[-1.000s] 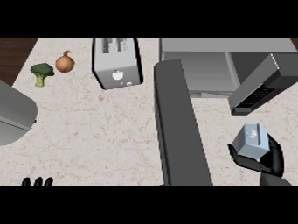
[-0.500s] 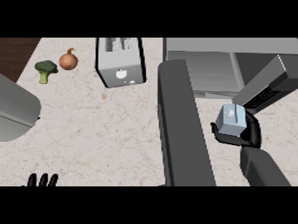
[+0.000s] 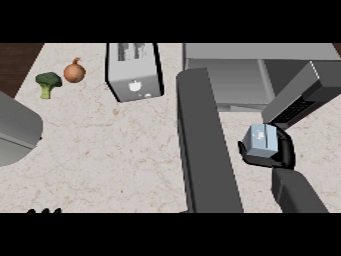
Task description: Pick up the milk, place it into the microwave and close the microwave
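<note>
Right hand (image 3: pixel 272 152) is curling around the milk (image 3: pixel 261 140), a small light blue-grey carton, fingers wrapping its sides so only the top and part of the front are showing. The carton is sitting upright in the grasp, off the counter (image 3: pixel 114 150). Grey right forearm is coming in from the lower edge at the right, angling up toward the hand.

The milk is hanging just in front of the microwave (image 3: pixel 261 75), which is occupying the upper right of the head view. The microwave door (image 3: pixel 206 145) is standing open, swung out as a long dark grey slab running from near the microwave front down to the lower edge, just left of the hand and milk. Light grey cavity is showing between the door and the microwave's dark control side, which is slanting down toward the carton; carton is near that opening but not inside it.

Left hand (image 3: pixel 44 211) is resting at the lower left edge, only the fingertips showing, pointing up and looking straight, holding nothing.

A toaster (image 3: pixel 134 72) is standing at the top centre, left of the door. An onion (image 3: pixel 74 72) and a broccoli (image 3: pixel 48 82) are lying beside each other at the upper left, well apart from the milk. A large grey rounded object (image 3: pixel 3 125) is sitting at the left edge; cannot tell what it is.
</note>
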Controlling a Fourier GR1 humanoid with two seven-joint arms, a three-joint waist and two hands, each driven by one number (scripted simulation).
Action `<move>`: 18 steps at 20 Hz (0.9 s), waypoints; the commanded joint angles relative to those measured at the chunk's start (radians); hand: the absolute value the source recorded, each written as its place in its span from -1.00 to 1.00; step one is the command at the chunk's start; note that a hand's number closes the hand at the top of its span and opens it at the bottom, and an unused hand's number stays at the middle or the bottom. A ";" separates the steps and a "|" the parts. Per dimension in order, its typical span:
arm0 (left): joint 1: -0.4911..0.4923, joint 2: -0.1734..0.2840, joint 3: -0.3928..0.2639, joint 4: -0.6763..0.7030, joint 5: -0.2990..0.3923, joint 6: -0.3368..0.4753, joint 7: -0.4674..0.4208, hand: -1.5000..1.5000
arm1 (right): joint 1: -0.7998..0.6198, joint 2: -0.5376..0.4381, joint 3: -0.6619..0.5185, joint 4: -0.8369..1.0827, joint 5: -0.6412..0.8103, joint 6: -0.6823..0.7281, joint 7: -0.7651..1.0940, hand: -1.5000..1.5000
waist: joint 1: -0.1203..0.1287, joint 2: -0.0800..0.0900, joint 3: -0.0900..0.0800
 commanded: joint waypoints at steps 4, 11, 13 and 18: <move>-0.016 0.026 0.014 0.019 0.027 -0.019 0.011 -1.00 | 0.130 0.032 0.073 -0.284 -0.015 0.024 0.076 1.00 | -0.032 -0.011 -0.003; 0.009 -0.009 -0.035 -0.016 -0.013 0.043 0.000 -1.00 | 0.353 -0.006 0.155 -0.669 -0.046 0.138 0.298 1.00 | -0.027 -0.009 -0.003; 0.087 0.042 -0.023 -0.044 0.019 0.003 -0.022 -1.00 | 0.403 0.034 0.202 -0.775 -0.053 0.166 0.323 1.00 | -0.023 -0.011 -0.003; 0.030 0.000 -0.036 0.009 0.001 0.028 -0.037 -1.00 | 0.471 0.109 0.245 -0.928 -0.183 0.266 0.440 1.00 | -0.022 -0.006 -0.002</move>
